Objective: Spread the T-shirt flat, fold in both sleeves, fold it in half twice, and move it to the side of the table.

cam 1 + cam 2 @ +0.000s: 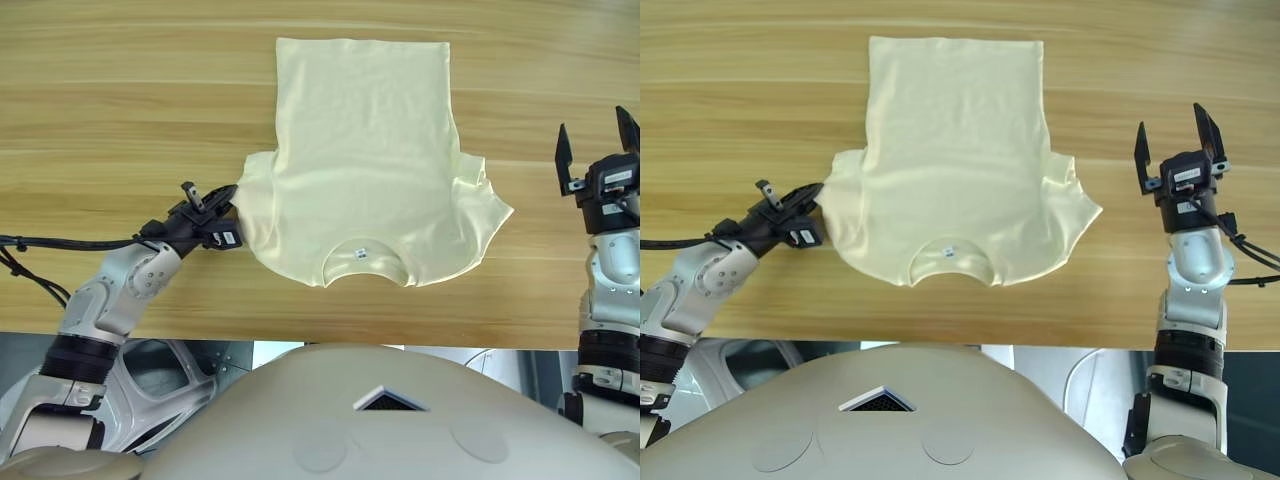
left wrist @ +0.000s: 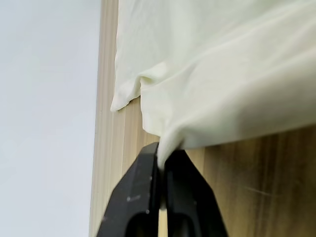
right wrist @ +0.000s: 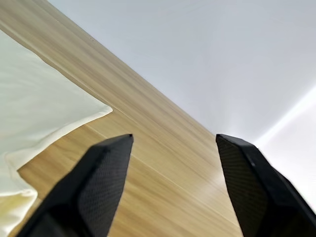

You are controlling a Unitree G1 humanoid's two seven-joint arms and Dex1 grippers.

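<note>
Wooden table (image 1: 100, 100), T-shirt (image 1: 360, 150) long axis near-to-far, collar (image 1: 365, 263) toward robot

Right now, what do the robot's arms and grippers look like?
The left arm and right arm are silver-grey segments with black joint rings. The left gripper and right gripper are black, two tapered fingers each, with small white labels. Black cables trail from both wrists.

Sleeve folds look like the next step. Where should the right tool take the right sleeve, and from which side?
Probably the right sleeve, at its pointed outer corner, coming in from the robot's right. That corner juts past the T-shirt body onto bare table, nearest the open right tool, so a finger could slide under the thin edge.
</note>
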